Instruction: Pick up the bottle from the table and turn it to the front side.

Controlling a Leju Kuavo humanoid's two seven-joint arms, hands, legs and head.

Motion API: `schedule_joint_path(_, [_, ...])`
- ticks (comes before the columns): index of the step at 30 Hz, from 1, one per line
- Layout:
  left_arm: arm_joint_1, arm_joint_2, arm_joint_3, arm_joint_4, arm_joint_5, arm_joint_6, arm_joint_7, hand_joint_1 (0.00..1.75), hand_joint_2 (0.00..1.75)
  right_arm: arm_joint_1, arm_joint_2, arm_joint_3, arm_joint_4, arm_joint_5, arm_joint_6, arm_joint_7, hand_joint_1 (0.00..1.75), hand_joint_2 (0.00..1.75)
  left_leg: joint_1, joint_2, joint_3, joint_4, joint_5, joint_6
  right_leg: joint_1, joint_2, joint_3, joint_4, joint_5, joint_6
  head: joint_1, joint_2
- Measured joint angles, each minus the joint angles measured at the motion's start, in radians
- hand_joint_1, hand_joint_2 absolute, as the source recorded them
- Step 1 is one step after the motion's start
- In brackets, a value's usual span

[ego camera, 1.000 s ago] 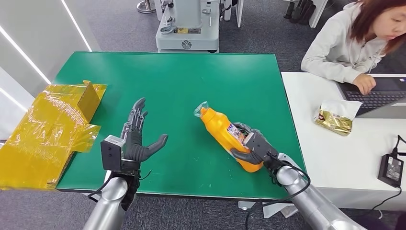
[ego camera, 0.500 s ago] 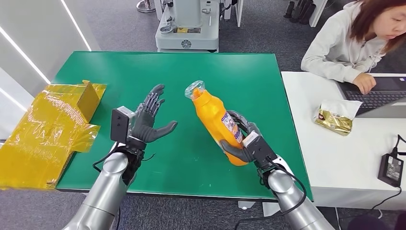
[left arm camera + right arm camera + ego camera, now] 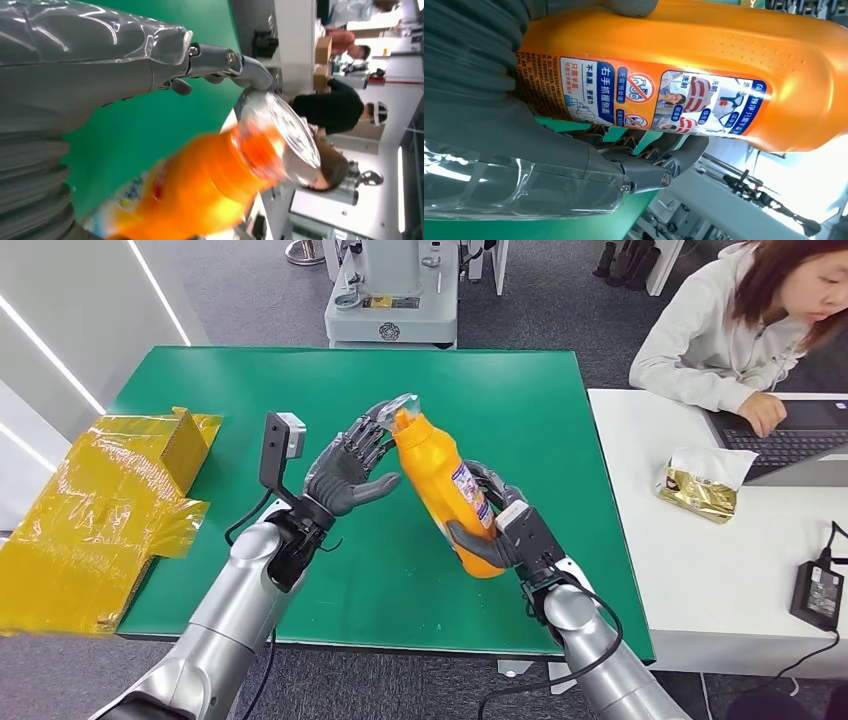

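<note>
Between both hands – bottle (image 3: 447,502), right hand (image 3: 497,531) around its base, left hand (image 3: 348,469) fingers at its cap

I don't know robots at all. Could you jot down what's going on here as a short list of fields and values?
Bottle: orange bottle, lifted off the green table, tilted, cap end up
Right hand: right hand grips the bottle's lower body
Left hand: left hand beside the bottle's neck, fingers spread near the cap; contact unclear
Label: printed label faces the right wrist camera
Nearby: yellow box at the table's left edge; a person at a laptop
</note>
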Motion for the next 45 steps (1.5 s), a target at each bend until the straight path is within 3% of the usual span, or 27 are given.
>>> schedule_joint_path(5, [-0.016,-0.012,-0.032,0.003,0.112,-0.030,0.076,0.00,1.75,0.003,0.023,0.001,0.025,0.044,-0.035,0.021,1.75,1.75,0.000,0.000,0.000,0.000,0.000,0.000,0.000,0.000,0.000,0.000,0.000,0.000,0.000,0.000])
schedule_joint_path(13, [-0.032,-0.022,-0.105,0.003,0.122,0.006,0.073,0.00,1.75,0.009,0.042,-0.008,0.059,0.069,-0.039,0.023,1.75,1.75,0.000,0.000,-0.001,0.000,0.000,0.000,0.000,0.000,-0.001,0.000,0.000,0.000,0.000,0.000])
schedule_joint_path(24, [-0.064,-0.045,-0.274,0.029,-0.177,0.241,-0.028,0.00,1.75,-0.007,0.057,-0.020,0.113,0.102,-0.034,0.032,1.75,1.75,0.000,0.000,-0.001,0.000,0.000,0.000,0.000,0.000,-0.001,0.000,0.000,0.000,0.000,0.000])
schedule_joint_path(31, [-0.083,-0.049,-0.316,0.100,-0.260,0.257,-0.035,0.03,1.75,-0.012,0.062,-0.024,0.128,0.121,-0.035,0.044,1.75,1.75,0.000,0.000,-0.001,0.000,0.000,0.000,0.000,0.000,-0.001,0.000,0.000,0.000,0.000,0.000])
schedule_joint_path(32, [-0.083,-0.049,-0.316,0.109,-0.257,0.247,-0.032,0.12,1.75,-0.012,0.063,-0.025,0.129,0.125,-0.035,0.045,1.75,1.75,0.000,0.000,-0.001,0.000,0.000,0.000,0.000,0.000,-0.001,0.000,0.000,0.000,0.000,0.000])
schedule_joint_path(36, [-0.093,-0.048,-0.316,0.150,-0.220,0.174,0.002,1.51,1.75,-0.015,0.063,-0.026,0.146,0.135,-0.032,0.046,1.75,1.75,0.000,0.000,-0.002,0.000,0.000,0.000,0.000,0.000,-0.001,0.000,0.000,0.000,0.000,0.000])
schedule_joint_path(37, [-0.098,-0.048,-0.316,0.162,-0.209,0.154,0.013,1.64,1.75,-0.017,0.063,-0.026,0.153,0.136,-0.030,0.045,1.75,1.75,0.000,0.000,-0.002,0.000,0.000,0.000,0.000,0.000,-0.001,0.000,0.000,0.000,0.000,0.000])
schedule_joint_path(39, [-0.111,-0.048,-0.316,0.185,-0.184,0.119,0.034,1.74,1.75,-0.020,0.063,-0.026,0.169,0.136,-0.025,0.041,1.75,1.75,0.000,0.000,-0.002,0.000,0.000,0.000,0.000,0.000,-0.001,0.000,0.000,0.000,0.000,0.000])
schedule_joint_path(45, [-0.135,-0.048,-0.315,0.233,-0.091,0.051,0.078,1.75,1.75,-0.020,0.063,-0.024,0.202,0.133,-0.025,0.023,1.75,1.75,0.000,0.000,-0.002,0.000,0.000,0.000,0.000,0.000,-0.001,0.000,0.000,0.000,0.000,0.000])
